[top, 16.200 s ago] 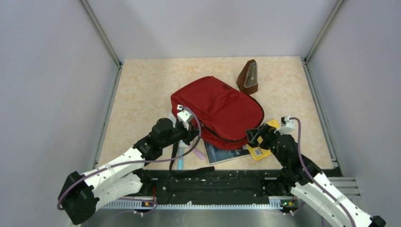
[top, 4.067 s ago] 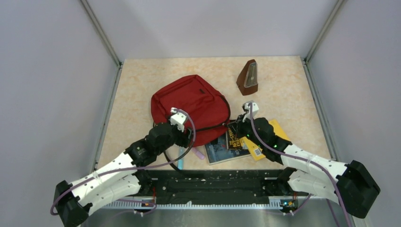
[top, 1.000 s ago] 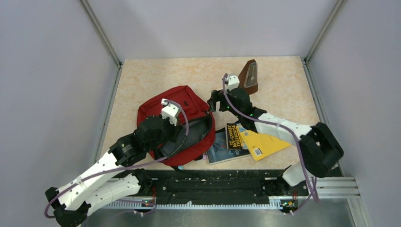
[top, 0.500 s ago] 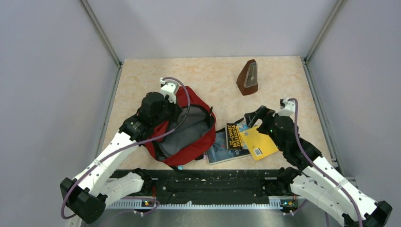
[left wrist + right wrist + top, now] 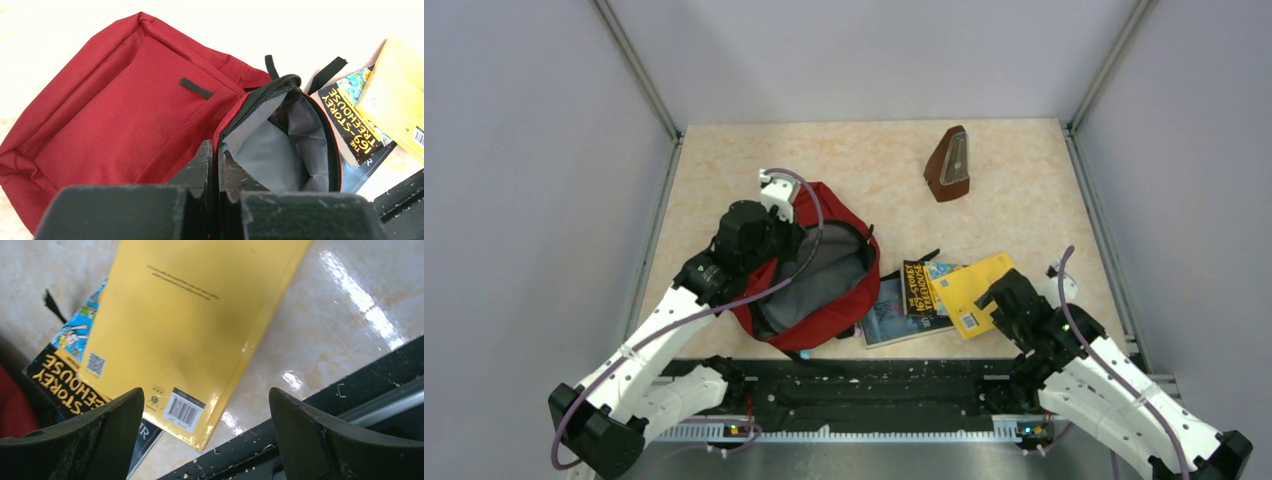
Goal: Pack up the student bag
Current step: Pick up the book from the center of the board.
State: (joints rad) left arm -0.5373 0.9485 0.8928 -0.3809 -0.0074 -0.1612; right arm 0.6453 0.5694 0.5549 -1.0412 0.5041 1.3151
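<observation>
Your bag (image 5: pixel 115 130) lies open left of centre, books (image 5: pixel 904 300) at its 3 o'clock. The left gripper (image 5: pixel 216 150) is clamped on its zipper rim; if that slips, the mouth may sag. The yellow book (image 5: pixel 190 315) lies flat on others under the right gripper (image 5: pixel 204 400), whose fingers are wide apart. It could skid or drag a neighbour.

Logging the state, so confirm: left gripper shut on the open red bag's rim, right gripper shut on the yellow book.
Wrong on the right gripper: it is open over the yellow book, fingers spread wide, as the right wrist view shows. The left gripper is shut on the rim of the open red bag.
</observation>
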